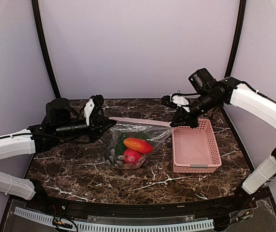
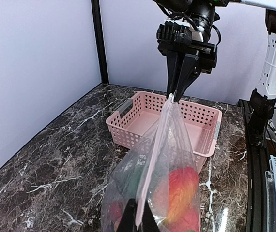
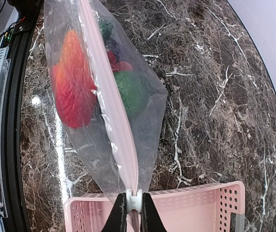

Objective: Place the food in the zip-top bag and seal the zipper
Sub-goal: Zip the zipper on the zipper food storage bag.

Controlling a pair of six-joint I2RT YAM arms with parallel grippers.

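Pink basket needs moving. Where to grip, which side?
On the pink basket, I'd pinch the near short wall from above, one finger inside, one outside. It's open-topped and empty, walls thin and upright, and that end lies clear of the zip-top bag.

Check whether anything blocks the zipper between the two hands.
Nothing visible does. The left hand and right hand each pinch one end of the zipper, which runs clear between them. The food sits inside the zip-top bag below it.
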